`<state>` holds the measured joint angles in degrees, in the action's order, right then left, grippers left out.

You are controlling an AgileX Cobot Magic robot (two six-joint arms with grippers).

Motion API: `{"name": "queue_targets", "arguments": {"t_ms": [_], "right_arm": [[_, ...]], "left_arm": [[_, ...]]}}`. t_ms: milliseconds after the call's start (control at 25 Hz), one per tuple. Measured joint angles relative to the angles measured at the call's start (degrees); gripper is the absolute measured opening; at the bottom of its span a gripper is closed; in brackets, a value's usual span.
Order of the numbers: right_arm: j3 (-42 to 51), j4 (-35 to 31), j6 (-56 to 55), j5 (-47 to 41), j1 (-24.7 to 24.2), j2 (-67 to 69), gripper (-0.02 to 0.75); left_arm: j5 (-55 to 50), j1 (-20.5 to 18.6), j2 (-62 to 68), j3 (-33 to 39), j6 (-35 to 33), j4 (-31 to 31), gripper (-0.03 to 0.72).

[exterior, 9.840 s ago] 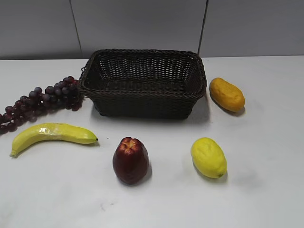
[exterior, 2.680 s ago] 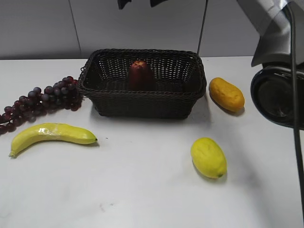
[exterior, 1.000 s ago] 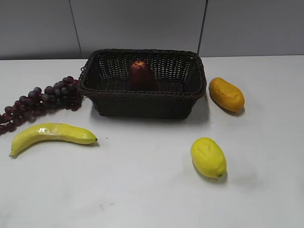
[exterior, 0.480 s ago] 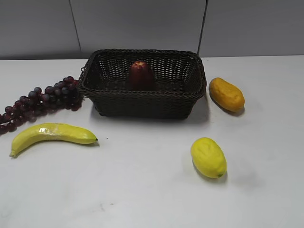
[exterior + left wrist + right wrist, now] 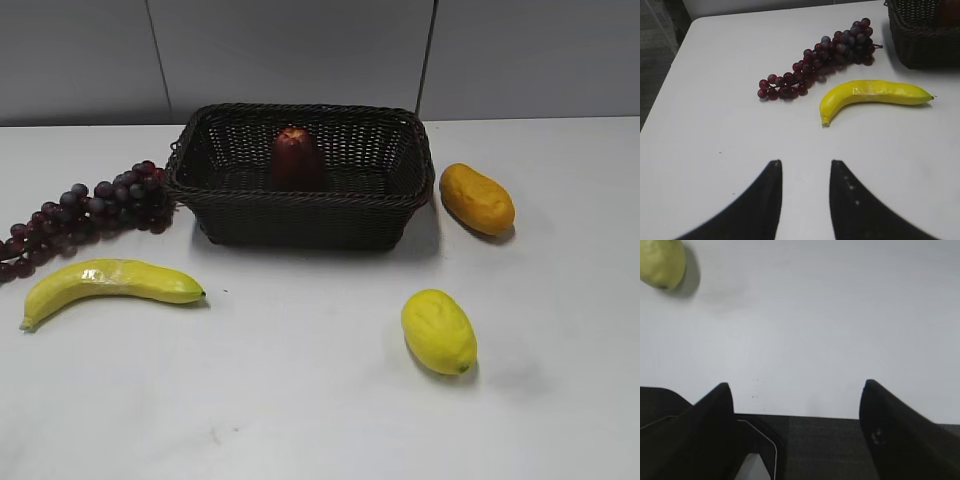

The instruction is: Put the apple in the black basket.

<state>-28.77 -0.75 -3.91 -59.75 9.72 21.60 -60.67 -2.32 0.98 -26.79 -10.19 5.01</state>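
Note:
The dark red apple (image 5: 296,157) stands upright inside the black basket (image 5: 300,206) at the back middle of the table, near its far wall. Neither arm shows in the exterior view. In the left wrist view my left gripper (image 5: 805,162) is open and empty over bare table, with a corner of the black basket (image 5: 925,47) at the top right. In the right wrist view my right gripper (image 5: 797,385) is wide open and empty above the table's front edge.
A purple grape bunch (image 5: 85,212) and a banana (image 5: 110,282) lie left of the basket; they also show in the left wrist view, grapes (image 5: 820,57) and banana (image 5: 872,95). A lemon (image 5: 438,331) lies front right, a yellow-orange fruit (image 5: 477,198) right of the basket.
The apple went from the front middle of the table into the basket. The right arm, in view 2.7 s ago, has withdrawn out of the exterior view. Nothing on the table has moved in the last second.

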Motion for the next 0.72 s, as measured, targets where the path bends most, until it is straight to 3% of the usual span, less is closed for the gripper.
{"name": "queue_targets", "arguments": {"t_ms": [720], "right_arm": [[0.2, 0.0, 0.0, -0.2, 0.0, -20.2, 0.593]], "left_arm": [[0.0, 0.0, 0.0, 0.0, 0.0, 0.0, 0.237]]}}
